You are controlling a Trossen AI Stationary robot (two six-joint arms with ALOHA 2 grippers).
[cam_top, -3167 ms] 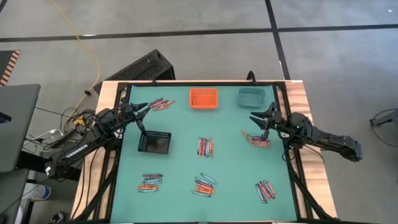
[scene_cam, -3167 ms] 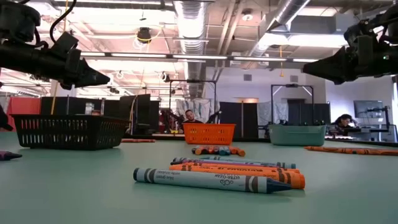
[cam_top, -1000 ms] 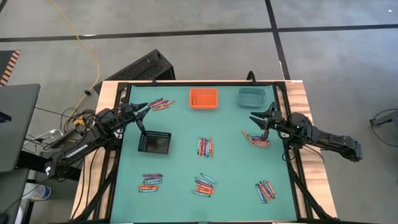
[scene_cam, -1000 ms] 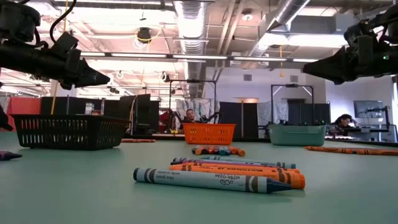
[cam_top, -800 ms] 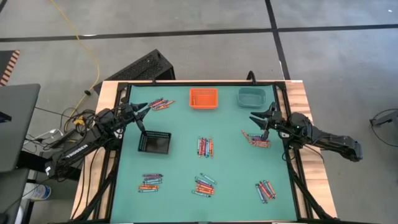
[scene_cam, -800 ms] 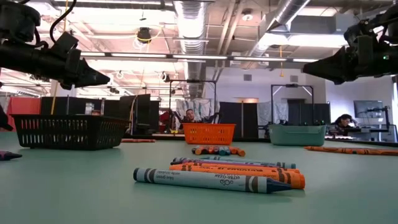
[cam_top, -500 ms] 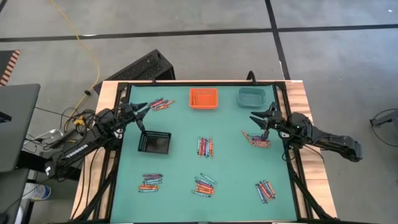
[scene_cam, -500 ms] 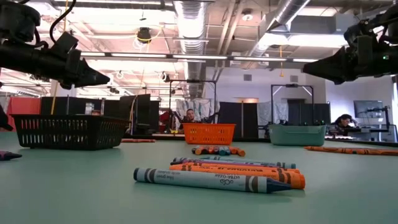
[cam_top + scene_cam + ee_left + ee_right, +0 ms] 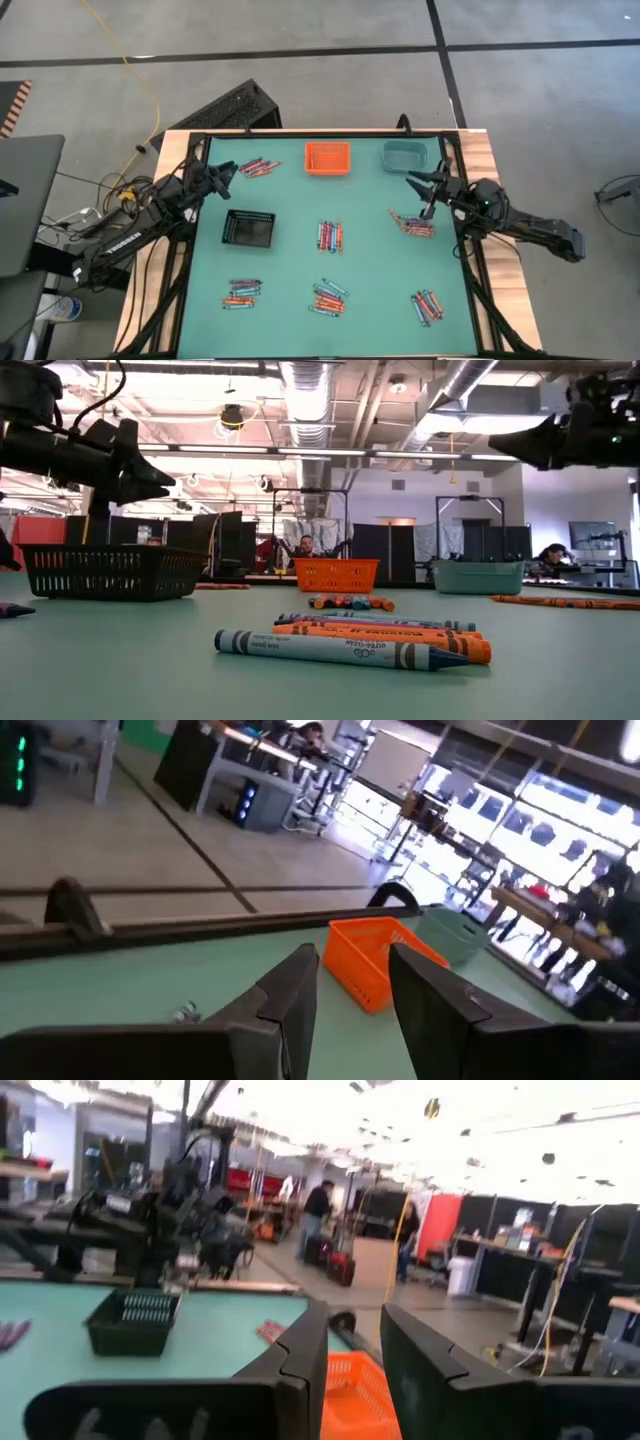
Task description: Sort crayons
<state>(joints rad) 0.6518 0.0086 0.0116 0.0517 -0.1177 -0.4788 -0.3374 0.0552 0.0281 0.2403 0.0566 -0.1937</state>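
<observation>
Crayons (image 9: 329, 236) lay in loose clusters across the tabletop (image 9: 290, 270), none sorted.
Left end effector (image 9: 226, 172) and right end effector (image 9: 421, 185) hovered part-open, empty, seemingly poised to pick.

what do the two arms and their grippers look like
Both arms are dark, nearly black, built of slim jointed segments. The left gripper and right gripper each end in two flat, tapering dark fingers. The left arm carries pale lettering along its lower link.

Two dark, jointed robot arms, the left arm (image 9: 130, 236) bearing pale lettering along its forearm, each end in a gripper with two flat, matte black fingers (image 9: 290, 1005), narrow at the tips.
</observation>
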